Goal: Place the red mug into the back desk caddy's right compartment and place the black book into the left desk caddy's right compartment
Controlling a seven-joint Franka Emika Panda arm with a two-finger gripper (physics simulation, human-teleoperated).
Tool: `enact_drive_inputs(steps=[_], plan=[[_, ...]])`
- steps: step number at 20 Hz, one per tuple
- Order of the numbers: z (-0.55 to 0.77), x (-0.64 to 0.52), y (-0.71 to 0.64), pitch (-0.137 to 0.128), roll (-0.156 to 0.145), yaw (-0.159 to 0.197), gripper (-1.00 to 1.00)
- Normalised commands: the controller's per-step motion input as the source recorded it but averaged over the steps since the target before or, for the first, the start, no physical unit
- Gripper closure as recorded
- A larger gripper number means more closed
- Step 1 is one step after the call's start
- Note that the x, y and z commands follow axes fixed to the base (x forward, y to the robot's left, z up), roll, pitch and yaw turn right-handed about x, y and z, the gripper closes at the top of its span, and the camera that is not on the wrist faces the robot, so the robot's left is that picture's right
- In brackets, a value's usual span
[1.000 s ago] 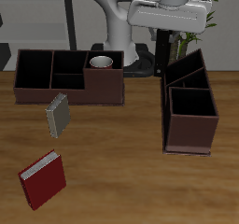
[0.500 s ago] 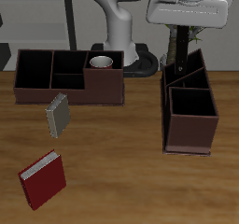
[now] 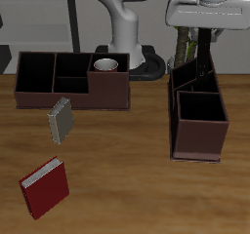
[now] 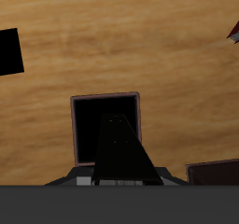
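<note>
the step in hand is the second half of the task: delivering the black book [image 3: 205,70] to the left desk caddy [image 3: 198,113]. the first half appears complete, since the red mug [image 3: 106,65] already sits in the end cell of the back desk caddy [image 3: 70,79], well away from the claw.

claw state: the gripper [image 3: 200,45] is pressed together on the black book, pinching its upper end. the fingers themselves are largely hidden behind the book and the hand body, so the grip is judged from the book hanging about upright beneath the claw with nothing else supporting it. in the wrist view the black book [image 4: 119,148] extends straight out from the claw as a dark slab.

position: the book hangs below the claw, its lower end over the caddy's big square end cell. the left desk caddy's right compartment [image 3: 202,111], the big square end cell, lies right below the book's lower end. in the wrist view a square cell [image 4: 106,125] sits directly under the book; this is the big end cell.

next move, as a judgement: lower the claw straight down until the book is inside the walls, then spread the claw. risk: the book may catch a divider.
</note>
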Motion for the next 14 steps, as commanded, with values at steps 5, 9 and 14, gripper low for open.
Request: enact_drive_inputs(steps=[5, 9, 14], plan=[[-0.23, 0.27, 0.23, 0.052, -0.008, -0.005, 1.00], [-0.29, 0.10, 0.05, 0.058, 0.021, 0.011, 1.00], [-0.27, -0.01, 0.05, 0.053, 0.021, 0.013, 1.00]])
